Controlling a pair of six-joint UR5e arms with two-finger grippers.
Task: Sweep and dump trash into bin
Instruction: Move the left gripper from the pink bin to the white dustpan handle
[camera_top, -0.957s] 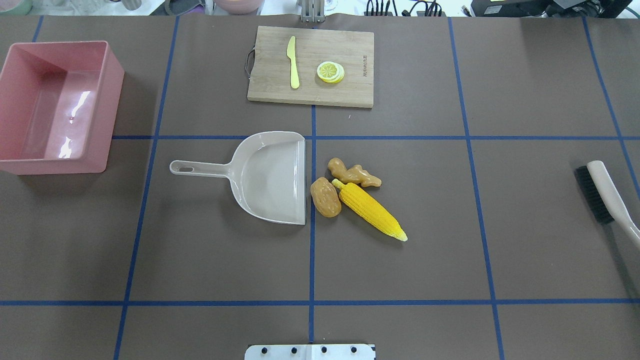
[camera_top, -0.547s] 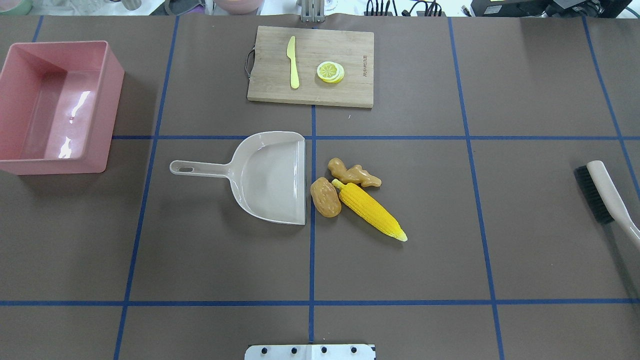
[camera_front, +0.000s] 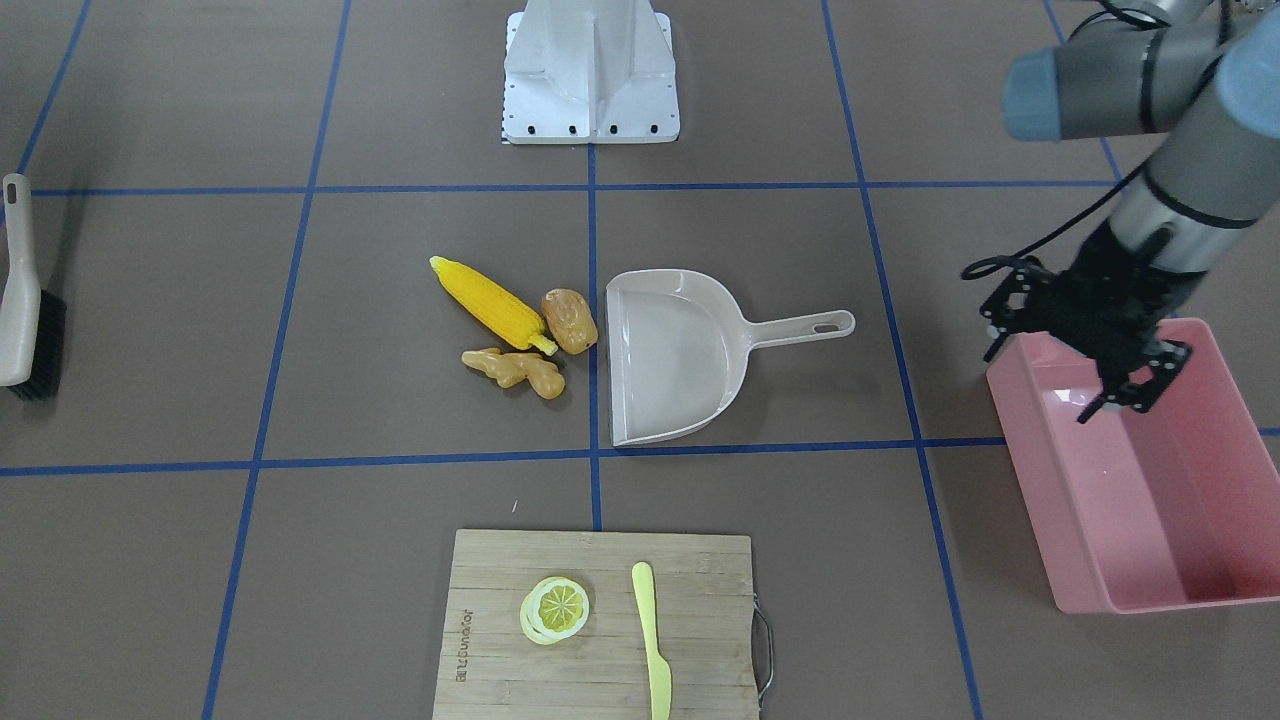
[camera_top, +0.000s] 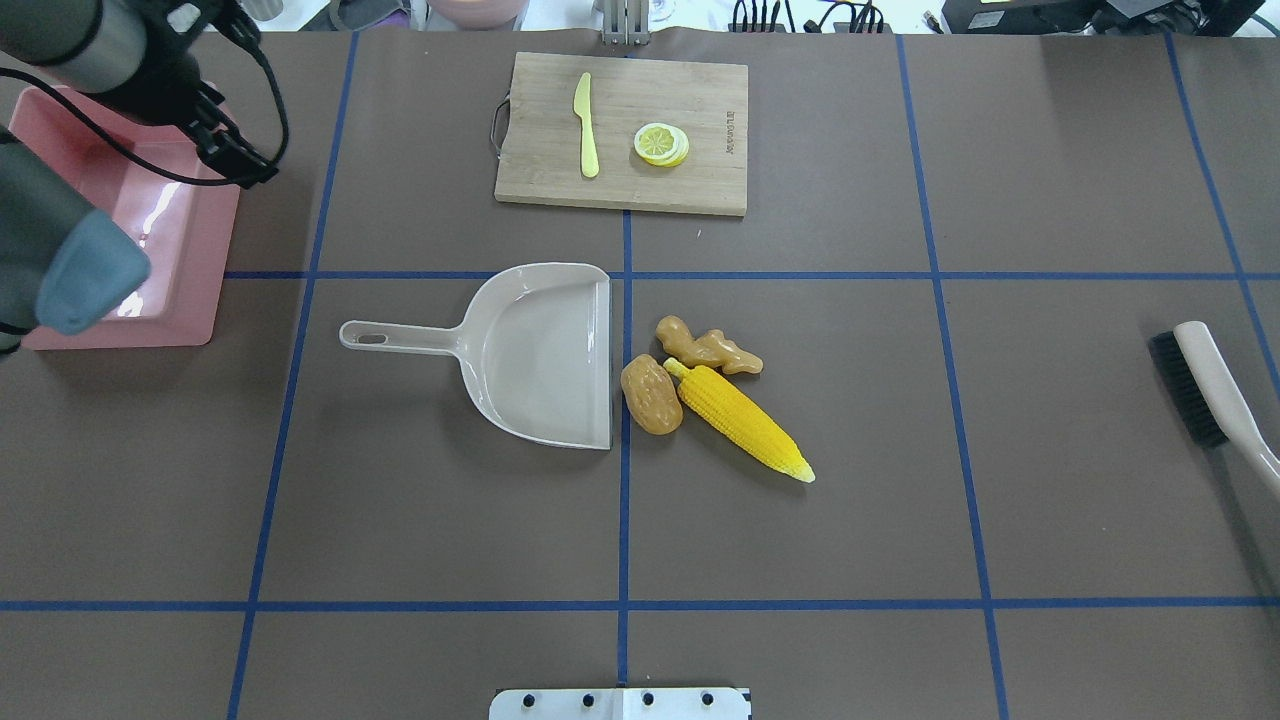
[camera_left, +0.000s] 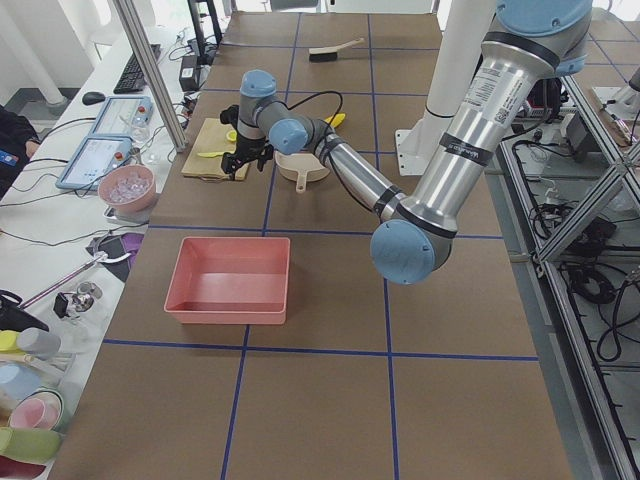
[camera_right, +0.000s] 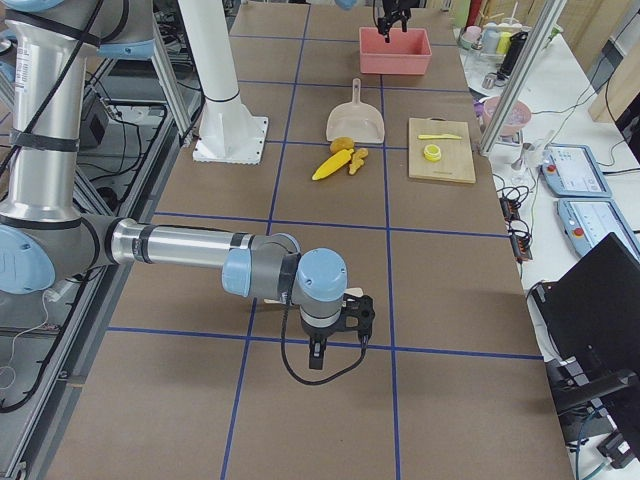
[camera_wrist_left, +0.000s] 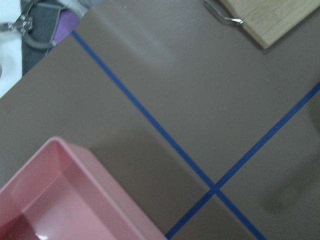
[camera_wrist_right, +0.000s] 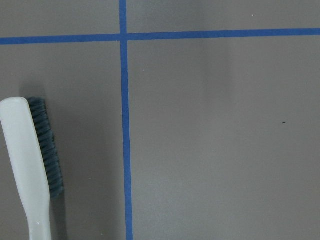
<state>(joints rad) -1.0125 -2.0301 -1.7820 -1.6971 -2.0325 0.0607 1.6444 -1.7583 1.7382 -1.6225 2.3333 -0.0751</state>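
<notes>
Trash: I have the corn cob (camera_top: 742, 423), potato (camera_top: 651, 394) and ginger root (camera_top: 708, 346) bunched together on the mat. The potato lies just beside the dustpan's open lip. None of the three is inside the pan.
Dustpan (camera_top: 540, 350): It lies flat with its mouth toward the pile and its handle pointing toward the bin's side of the table. Nothing is touching it.
Bin (camera_front: 1030, 470): It sits at my left end of the table, well apart from the dustpan. The left side view shows it empty.
Left gripper (camera_front: 1115, 400): This is the change. Half a second ago the overhead view showed no arm at all; now my left arm has swung in and hangs over the bin's corner. Its jaws are spread, with nothing between them.
Right gripper (camera_right: 325, 345): It shows only in the right side view, low over the mat, with its jaws spread. Its wrist camera looks down on the brush.
Brush (camera_top: 1200, 390): It lies at my right end of the table, well apart from the pile.
Meaning: The pile, pan and brush have not moved, so sweeping has not begun. I judge the arms are only getting into position, left for the pan handle and right for the brush.
Others: The cutting board (camera_top: 680, 180), knife (camera_top: 585, 125) and lemon slice (camera_top: 661, 143) are not my concern.
</notes>
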